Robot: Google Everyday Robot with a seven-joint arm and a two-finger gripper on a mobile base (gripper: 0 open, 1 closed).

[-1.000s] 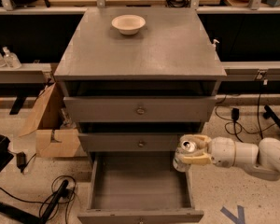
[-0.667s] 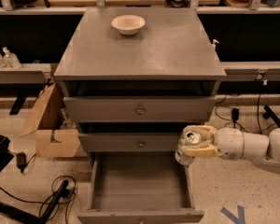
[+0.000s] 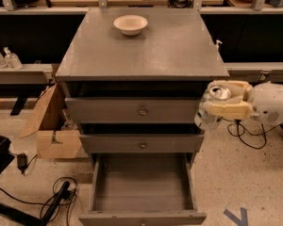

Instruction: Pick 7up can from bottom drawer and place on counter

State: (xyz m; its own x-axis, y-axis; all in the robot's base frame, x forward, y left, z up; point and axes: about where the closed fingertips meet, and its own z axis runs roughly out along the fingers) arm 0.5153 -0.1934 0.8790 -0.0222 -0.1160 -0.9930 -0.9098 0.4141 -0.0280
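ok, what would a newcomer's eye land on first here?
The cream two-finger gripper at the right of the grey cabinet, level with the top drawer front, is clamped around a small silvery 7up can held in the air just off the cabinet's corner. Next come the wide grey bottom drawer, pulled open with its floor bare, and a cream-white bowl at the back of the flat matte grey counter.

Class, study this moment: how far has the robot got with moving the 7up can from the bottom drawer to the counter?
Done: the 7up can is out of the open bottom drawer. In hand: the gripper is shut on the can, holding it just right of the top drawer front and below the counter. Left: lift it over the counter and set it down.
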